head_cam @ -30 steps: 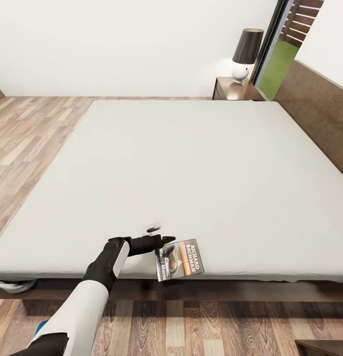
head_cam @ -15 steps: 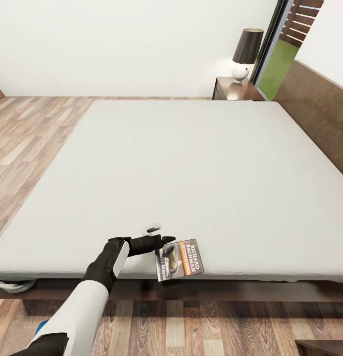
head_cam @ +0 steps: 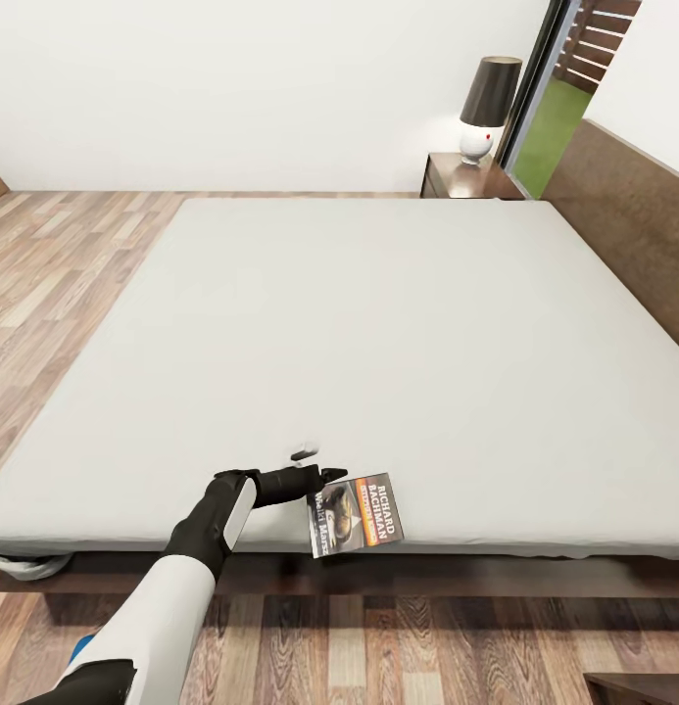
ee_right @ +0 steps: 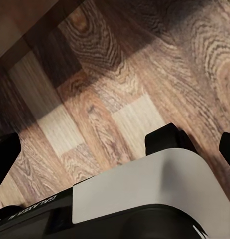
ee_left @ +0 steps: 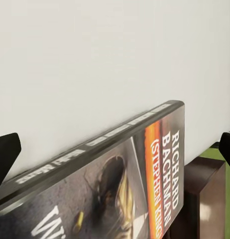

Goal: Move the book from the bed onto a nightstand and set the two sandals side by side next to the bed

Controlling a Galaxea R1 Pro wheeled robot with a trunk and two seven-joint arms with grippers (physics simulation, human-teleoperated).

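1. So, from the head camera: the book (head_cam: 355, 515) lies at about 6 o'clock in the picture, on the near edge of the bed (head_cam: 378, 323), its lower corner just over the mattress rim. The left gripper (head_cam: 319, 478) reaches in low along that edge, its fingertips at the book's left upper corner; whether they touch it I cannot tell. One nightstand (head_cam: 457, 178) stands at about 1 o'clock, past the bed's far corner, carrying a lamp (head_cam: 488, 108). The book is well apart from it.

2. Next, the left wrist camera: the book (ee_left: 120, 189) is seen close up, front cover towards the lens, its orange-red band and white lettering readable. The two black fingertips (ee_left: 6, 152) stand wide apart at the picture's edges, so the jaws are spread and hold nothing.

3. Then the right wrist camera: wood-plank floor (ee_right: 95, 84) and part of the robot's white and black body (ee_right: 140, 194). Dark finger shapes sit at the picture's margins, too cropped to say whether the right gripper is spread or closed.

4. Judged from this, the task is at its start. The book is not yet grasped and must cross to a nightstand; the sandals' placing beside the bed remains undone as far as these pictures tell.
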